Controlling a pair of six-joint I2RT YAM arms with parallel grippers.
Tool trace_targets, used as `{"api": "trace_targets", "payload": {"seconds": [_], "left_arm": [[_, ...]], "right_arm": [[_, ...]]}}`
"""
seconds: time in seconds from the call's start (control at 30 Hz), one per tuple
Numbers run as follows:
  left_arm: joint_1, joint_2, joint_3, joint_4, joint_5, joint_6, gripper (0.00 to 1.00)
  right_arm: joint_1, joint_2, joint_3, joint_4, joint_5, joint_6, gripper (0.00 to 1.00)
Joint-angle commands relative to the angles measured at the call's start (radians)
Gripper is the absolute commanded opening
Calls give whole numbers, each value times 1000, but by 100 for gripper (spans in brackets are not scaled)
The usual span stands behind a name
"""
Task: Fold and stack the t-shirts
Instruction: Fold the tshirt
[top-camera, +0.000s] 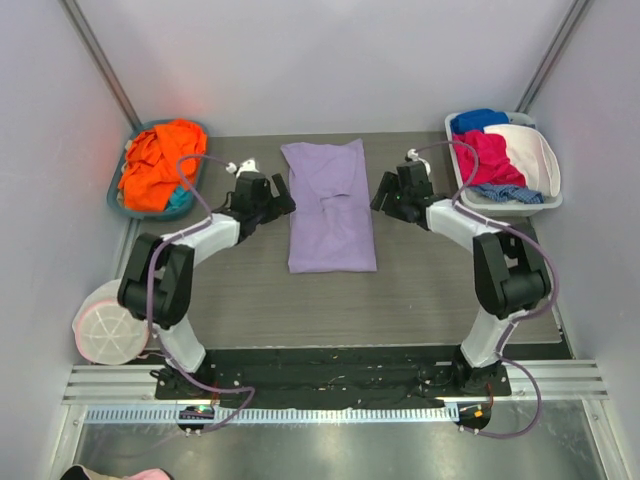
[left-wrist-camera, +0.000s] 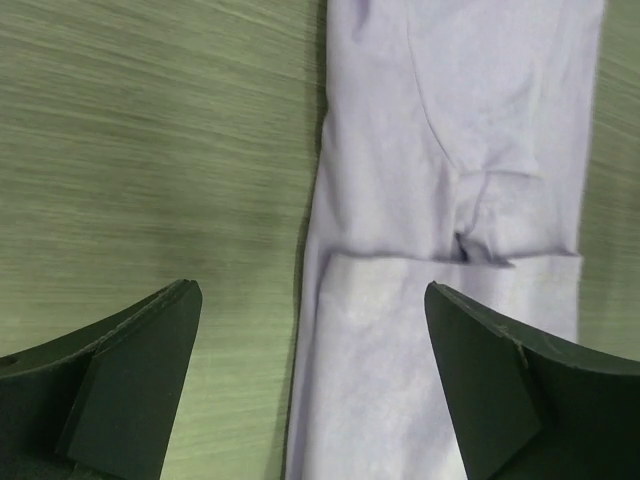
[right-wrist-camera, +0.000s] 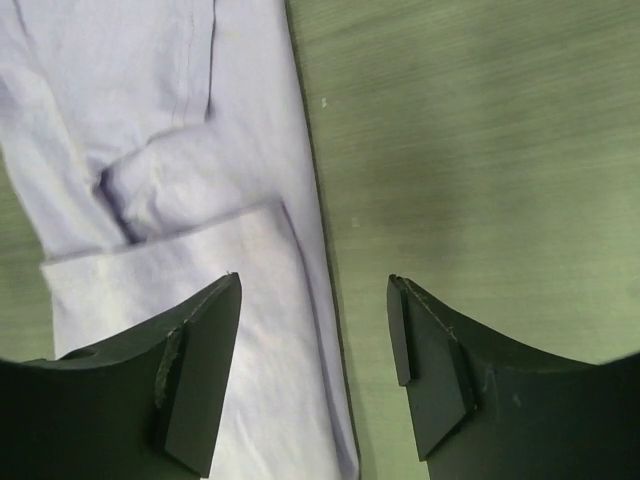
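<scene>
At the far left corner, an oval blue-grey plastic basket (top-camera: 112, 195) holds crumpled bright orange t-shirts (top-camera: 158, 162), with a bit of teal cloth (top-camera: 180, 203) showing at its near side. A round white pouch with a pink rim (top-camera: 108, 325) lies at the near left edge, beside the left arm's base. At the far right, a white rectangular plastic basket (top-camera: 500, 207) is heaped with blue (top-camera: 478, 120), magenta (top-camera: 490, 160), white (top-camera: 530, 155) and blue-checked cloths (top-camera: 505, 192).

Between the baskets, the large lavender t-shirt (top-camera: 330, 210) (left-wrist-camera: 450, 150) (right-wrist-camera: 150, 150) lies flat on the grey wood-grain table (top-camera: 430, 290), folded lengthwise into a narrow strip with its sleeves turned in. The left gripper (top-camera: 283, 200) (left-wrist-camera: 310, 288) hangs over the shirt's left edge, fingers spread and empty. The right gripper (top-camera: 383, 200) (right-wrist-camera: 313, 280) hangs over the right edge, likewise spread and grasping nothing.
</scene>
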Motion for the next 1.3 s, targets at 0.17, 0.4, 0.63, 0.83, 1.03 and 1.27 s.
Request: {"api": "trace_targets", "payload": {"seconds": [0.17,0.4,0.63,0.83,1.03,1.27], "left_arm": [[-92,-374,-385,69,38,-80,100],[-182,-492,-605,166,18,-156,100],[-194,-487,-633,189,4,-150,99],[-197,-449,-614,206,26,-152,87],[-214,-400,-603,232,35,-152,79],[-223,-319,-600,296,50,-169,56]], "right_arm": [[21,-307,-328,65,-170,26,64],[41,-399,-544,162,-232,26,64],[40,-376,-588,207,-264,23,62],[41,-361,-586,214,-281,37,60],[49,-330,-589,220,-295,35,55],[67,-282,-595,254,-313,49,45]]}}
